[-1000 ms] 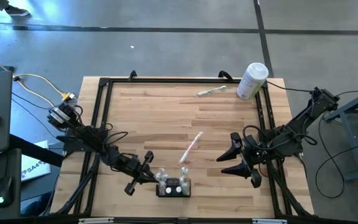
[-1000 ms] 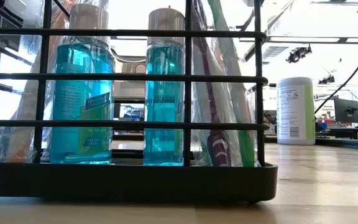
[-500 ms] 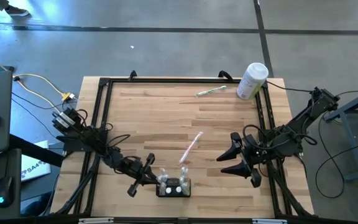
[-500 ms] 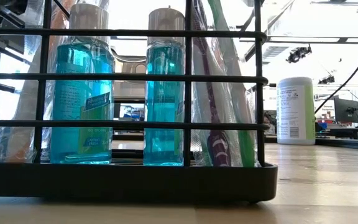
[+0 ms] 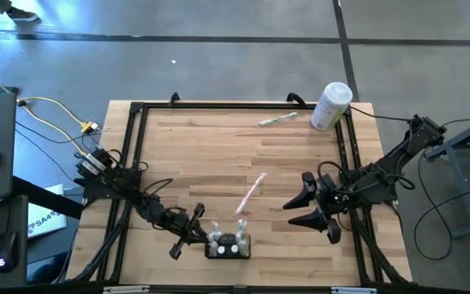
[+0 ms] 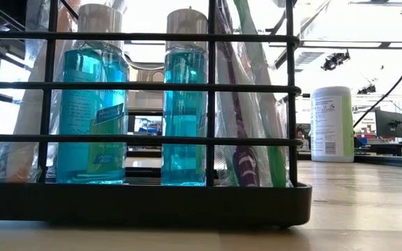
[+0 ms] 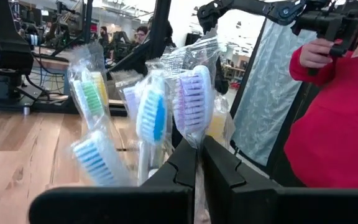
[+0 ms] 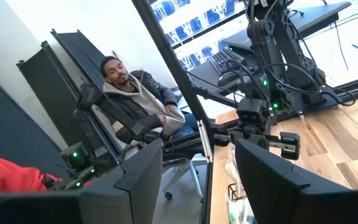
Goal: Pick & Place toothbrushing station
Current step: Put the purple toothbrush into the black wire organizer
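Observation:
The toothbrushing station (image 5: 227, 245) is a low black wire holder by the table's near edge. It holds two blue mouthwash bottles (image 6: 95, 104) and several wrapped toothbrushes (image 7: 151, 115). Its base (image 6: 145, 203) rests flat on the wood. My left gripper (image 5: 199, 233) is shut and nearly level at the station's left end, and its fingertips (image 7: 199, 152) hold a wrapped purple toothbrush below its head. My right gripper (image 5: 292, 211) hangs open above the table's right half, with nothing between its fingers (image 8: 197, 165). My left gripper's shut fingers (image 7: 185, 163) come level from the table's left, gripping the wrapped purple toothbrush (image 7: 194, 102) at the station's left end.
A pink toothbrush (image 5: 251, 194) lies loose mid-table, just beyond the station. A green toothbrush (image 5: 277, 120) and a tall white container (image 5: 330, 106) are at the far right. A black frame (image 5: 137, 147) borders the table. A person in red (image 7: 334, 118) stands beyond the table.
My left gripper has sunk a little and edged toward the station, staying shut. The station and the right arm have kept still.

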Robot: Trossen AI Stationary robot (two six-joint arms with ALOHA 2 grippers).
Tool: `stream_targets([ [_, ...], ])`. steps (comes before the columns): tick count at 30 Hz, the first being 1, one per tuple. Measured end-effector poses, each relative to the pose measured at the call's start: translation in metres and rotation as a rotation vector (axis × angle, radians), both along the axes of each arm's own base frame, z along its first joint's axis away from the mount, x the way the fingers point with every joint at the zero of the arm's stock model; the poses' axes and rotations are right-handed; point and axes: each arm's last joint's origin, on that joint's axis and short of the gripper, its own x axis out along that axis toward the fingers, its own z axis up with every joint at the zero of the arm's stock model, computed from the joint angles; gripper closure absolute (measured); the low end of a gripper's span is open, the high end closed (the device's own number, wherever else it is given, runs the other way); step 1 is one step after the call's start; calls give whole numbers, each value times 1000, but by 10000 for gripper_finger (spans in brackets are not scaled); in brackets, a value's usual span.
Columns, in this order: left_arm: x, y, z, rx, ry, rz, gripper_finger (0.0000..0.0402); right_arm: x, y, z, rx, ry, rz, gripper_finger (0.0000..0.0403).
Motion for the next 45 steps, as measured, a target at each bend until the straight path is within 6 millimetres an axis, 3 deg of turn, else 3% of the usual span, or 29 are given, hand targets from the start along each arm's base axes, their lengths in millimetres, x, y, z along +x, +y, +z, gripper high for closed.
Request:
stream_targets([
  [17,2,-1,-10,-22,49,2,398,0,0,0,-3,-1,3,207],
  [27,2,0,-10,-63,68,3,360,0,1,0,-11,-3,30,207],
  [45,3,1,-11,-181,120,25,355,0,1,0,-28,-8,50,207],
])
